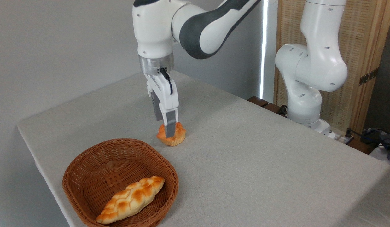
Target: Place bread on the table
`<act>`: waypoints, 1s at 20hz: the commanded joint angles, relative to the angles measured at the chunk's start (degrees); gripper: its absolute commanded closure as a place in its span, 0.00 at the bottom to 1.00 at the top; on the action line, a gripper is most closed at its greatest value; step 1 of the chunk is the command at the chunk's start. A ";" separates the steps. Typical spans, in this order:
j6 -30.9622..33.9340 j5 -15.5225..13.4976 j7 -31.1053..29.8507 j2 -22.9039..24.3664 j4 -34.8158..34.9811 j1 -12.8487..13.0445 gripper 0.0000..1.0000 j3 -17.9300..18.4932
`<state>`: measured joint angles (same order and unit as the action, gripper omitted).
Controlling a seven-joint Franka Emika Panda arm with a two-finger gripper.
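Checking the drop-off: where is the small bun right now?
The bun sits upright on the table, just beyond the wicker basket, under the gripper.

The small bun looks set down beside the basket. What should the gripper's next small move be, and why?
Probably lift straight up. The bread sits upright on the table, outside the basket, and the gripper looks already opened around it, so a vertical retreat should clear it without tipping.
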<state>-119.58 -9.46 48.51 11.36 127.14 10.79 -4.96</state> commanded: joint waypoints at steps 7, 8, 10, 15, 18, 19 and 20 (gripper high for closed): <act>17.34 0.85 -10.53 -9.76 -27.09 -2.69 0.00 0.30; 19.10 0.85 -11.24 -10.82 -30.25 -3.75 0.00 0.39; 22.96 0.93 -12.30 -12.84 -35.53 -4.99 0.00 0.83; 27.64 6.38 -13.96 -15.31 -41.10 -5.61 0.00 1.18; 27.64 8.66 -15.11 -15.31 -41.80 -5.61 0.00 1.09; 27.64 8.76 -15.20 -15.31 -41.89 -5.61 0.00 1.09; 27.64 8.84 -15.29 -15.31 -41.80 -5.61 0.00 1.09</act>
<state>-93.72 -2.02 34.64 -3.27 87.32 4.66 -4.19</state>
